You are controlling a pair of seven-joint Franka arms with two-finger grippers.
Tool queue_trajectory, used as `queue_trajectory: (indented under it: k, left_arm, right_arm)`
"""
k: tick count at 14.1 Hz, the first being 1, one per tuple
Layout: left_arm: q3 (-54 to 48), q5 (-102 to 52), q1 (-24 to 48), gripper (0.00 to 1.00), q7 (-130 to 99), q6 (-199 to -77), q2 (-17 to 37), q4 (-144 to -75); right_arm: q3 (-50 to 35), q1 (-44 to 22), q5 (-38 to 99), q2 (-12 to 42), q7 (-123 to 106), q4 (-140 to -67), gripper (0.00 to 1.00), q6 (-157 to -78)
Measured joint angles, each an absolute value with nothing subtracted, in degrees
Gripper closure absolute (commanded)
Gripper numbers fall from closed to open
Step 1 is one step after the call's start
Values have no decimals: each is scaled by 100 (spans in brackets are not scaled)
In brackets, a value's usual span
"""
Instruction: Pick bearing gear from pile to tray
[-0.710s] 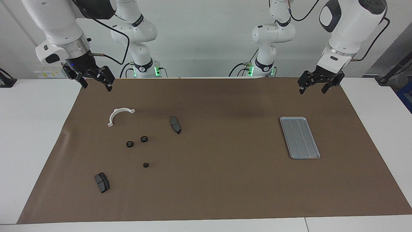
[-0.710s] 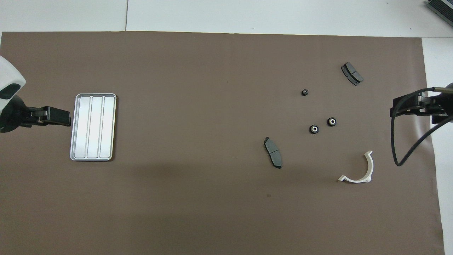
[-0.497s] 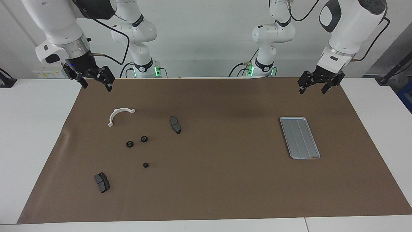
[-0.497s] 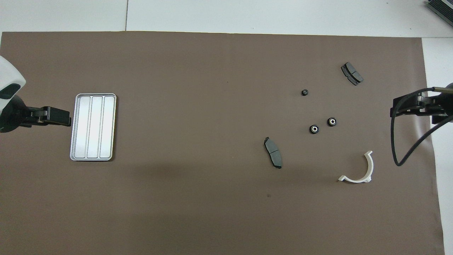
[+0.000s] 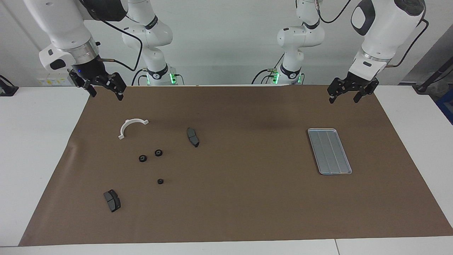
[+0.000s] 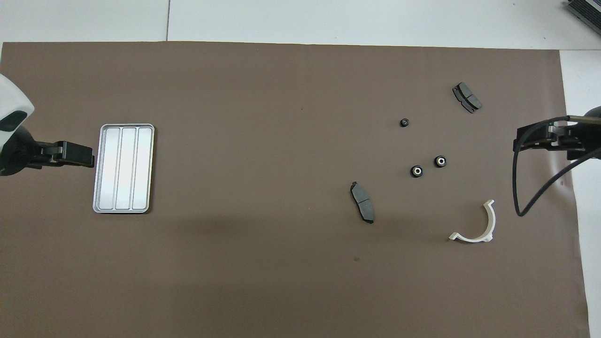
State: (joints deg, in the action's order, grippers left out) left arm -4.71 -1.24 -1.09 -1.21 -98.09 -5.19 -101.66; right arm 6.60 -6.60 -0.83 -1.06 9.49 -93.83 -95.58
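Black round bearing pieces [image 5: 158, 153] lie loose on the brown mat toward the right arm's end — below the empty, open-jawed right gripper [image 5: 103, 86] — while the equally open left gripper [image 5: 348, 92] waits above the grooved silver-grey metal tray [image 5: 329, 151].

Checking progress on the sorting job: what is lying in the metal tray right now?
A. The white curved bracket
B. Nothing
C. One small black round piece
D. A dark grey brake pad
B: the tray shows only its bare grooved floor, while the three small black round pieces, both brake pads and the white bracket lie on the brown mat.
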Motion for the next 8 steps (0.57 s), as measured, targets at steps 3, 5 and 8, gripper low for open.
queue_trajectory:
  k: [3, 5, 8]
  left_arm:
    - [-471, -124, -109, 0, -121, -9809, -519, -10166]
    - [-471, -124, -109, 0, -121, -9809, -519, -10166]
    - [-471, -124, -109, 0, -121, -9809, -519, -10166]
  right_arm:
    - [518, -694, -21, 142, 925, -9539, 0, -10119]
    - [292, -713, -12, 589, 925, -9536, 0, -10720]
    - [132, -719, -13, 1515, 925, -9364, 0, -11585]
